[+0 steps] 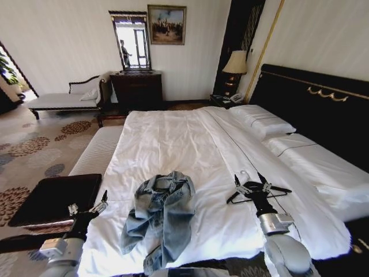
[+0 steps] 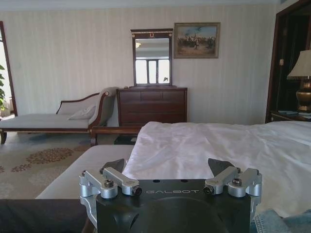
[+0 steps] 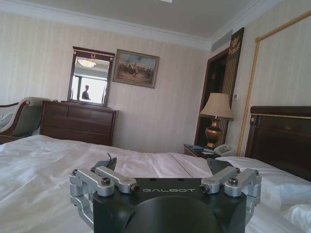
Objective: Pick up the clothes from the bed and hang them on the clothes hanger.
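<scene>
The clothes, a light-blue denim jacket (image 1: 164, 210), lie crumpled on the white bed (image 1: 173, 138) near its foot. A corner of the jacket (image 2: 283, 221) also shows beside my left gripper (image 2: 166, 167). The thin black clothes hanger (image 1: 282, 188) lies flat on the sheet to the jacket's right. My right gripper (image 1: 249, 180) hovers open directly over the hanger's middle, jaws spread wide with nothing between them (image 3: 162, 167). The left gripper (image 1: 88, 203) is open at the bed's left edge, a short way left of the jacket.
A pale padded bench (image 1: 98, 151) runs along the bed's left side, with a dark flat-topped stand (image 1: 57, 196) in front of it. A chaise longue (image 1: 60, 101), dresser (image 1: 137, 89) with mirror, and bedside lamp (image 1: 235, 62) line the far wall. Pillows (image 1: 262, 122) lie against the black headboard (image 1: 323, 109).
</scene>
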Robot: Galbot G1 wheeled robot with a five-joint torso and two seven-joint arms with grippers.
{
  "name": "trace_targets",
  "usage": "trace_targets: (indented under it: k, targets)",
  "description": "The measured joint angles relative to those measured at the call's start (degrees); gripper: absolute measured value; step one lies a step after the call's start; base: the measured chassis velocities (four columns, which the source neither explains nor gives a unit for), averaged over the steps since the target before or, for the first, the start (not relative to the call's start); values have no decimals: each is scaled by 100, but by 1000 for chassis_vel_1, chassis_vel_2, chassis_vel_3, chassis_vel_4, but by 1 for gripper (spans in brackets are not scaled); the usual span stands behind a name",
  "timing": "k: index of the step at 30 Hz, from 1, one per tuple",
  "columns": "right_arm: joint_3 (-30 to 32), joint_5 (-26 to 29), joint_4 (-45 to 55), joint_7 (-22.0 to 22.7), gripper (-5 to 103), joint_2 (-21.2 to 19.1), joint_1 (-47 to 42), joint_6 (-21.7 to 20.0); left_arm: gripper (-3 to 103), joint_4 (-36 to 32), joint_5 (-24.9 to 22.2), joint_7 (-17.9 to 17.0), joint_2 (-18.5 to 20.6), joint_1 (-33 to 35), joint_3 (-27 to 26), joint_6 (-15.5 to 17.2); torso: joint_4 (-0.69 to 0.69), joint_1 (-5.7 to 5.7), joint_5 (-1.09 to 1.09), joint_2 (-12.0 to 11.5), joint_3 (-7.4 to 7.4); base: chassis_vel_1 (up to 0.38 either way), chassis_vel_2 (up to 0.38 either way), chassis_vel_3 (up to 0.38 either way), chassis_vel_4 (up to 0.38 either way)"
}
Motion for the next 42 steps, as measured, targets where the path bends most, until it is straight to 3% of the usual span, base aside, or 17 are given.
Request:
trace_targets:
  k: [8, 12, 13, 15, 17, 19, 20, 21, 22, 24, 25, 26, 31, 38, 42]
  targets:
    - [-211, 533, 339, -20, 100, 321, -355, -359, 96, 255, -315, -60, 9, 156, 87, -13, 0, -22, -2, 9, -8, -9, 0, 0, -3]
    - [-475, 1198, 664, -55, 100, 804, -485, -1028, 96, 567, -615, -139, 68, 162, 203, 31, -2, -20, -2, 9, -6, 16, -12, -8, 10]
    - [-475, 1198, 664, -55, 100, 804, -485, -1028, 96, 567, -615, -139, 68, 162, 203, 31, -2, -20, -2, 9, -6, 0, 0, 0, 0]
    - [-611, 1586, 797, -34, 100, 1205, -366, -1427, 96, 670, -632, -183, 10, 176, 268, 25, -2, -12, -3, 5, -3, 0, 0, 0, 0]
    - [-802, 2172, 862, -8, 100, 1919, 24, -1955, 96, 715, -630, -245, -149, 210, 306, 2, 1, -7, 0, 2, -2, 0, 0, 0, 0]
    - [-863, 2369, 863, -10, 100, 2140, 181, -2104, 96, 715, -630, -253, -184, 220, 307, -4, 1, -7, 1, 2, -2, 0, 0, 0, 0]
    - [-1011, 2895, 856, -62, 100, 2644, 627, -2536, 96, 714, -622, -275, -256, 249, 308, -20, 1, -7, 0, 2, -2, 0, 0, 0, 0]
    - [-1181, 3182, 826, -79, 100, 2915, 919, -2716, 96, 707, -608, -283, -297, 266, 308, -30, 2, -8, 0, 2, -2, 0, 0, 0, 0]
    - [-1181, 3182, 826, -79, 100, 2915, 919, -2716, 96, 707, -608, -283, -297, 266, 308, -30, 2, -8, 0, 2, -2, 0, 0, 0, 0]
    - [-1619, 3475, 718, -124, 100, 3324, 1525, -2941, 96, 702, -587, -287, -343, 282, 308, -39, -1, -10, 2, 3, -2, 0, 0, 0, 0]
    - [-2219, 3600, 556, -160, 100, 3684, 2303, -3079, 96, 700, -548, -291, -396, 286, 307, -43, 3, -12, -6, 4, -4, 0, 0, 0, 0]
    - [-2525, 3655, 469, -187, 100, 3798, 2625, -3137, 96, 700, -534, -293, -421, 285, 307, -43, 5, -12, -4, 4, -3, 0, 0, 0, 0]
    - [-2881, 3609, 227, -368, 100, 3843, 3207, -3271, 96, 677, -449, -303, -545, 268, 332, -37, 0, -10, -3, 4, -3, 0, 0, 0, 0]
    - [-2901, 3370, -213, -595, 100, 3491, 3385, -3607, 96, 666, -351, -303, -560, 186, 395, 83, -1, -12, 0, 4, -4, 0, 0, 0, 0]
    - [-2880, 3500, -494, -611, 100, 3666, 3426, -3517, 96, 617, -325, -318, -563, 125, 384, 149, 1, -12, -2, 4, -3, 0, 0, 0, 0]
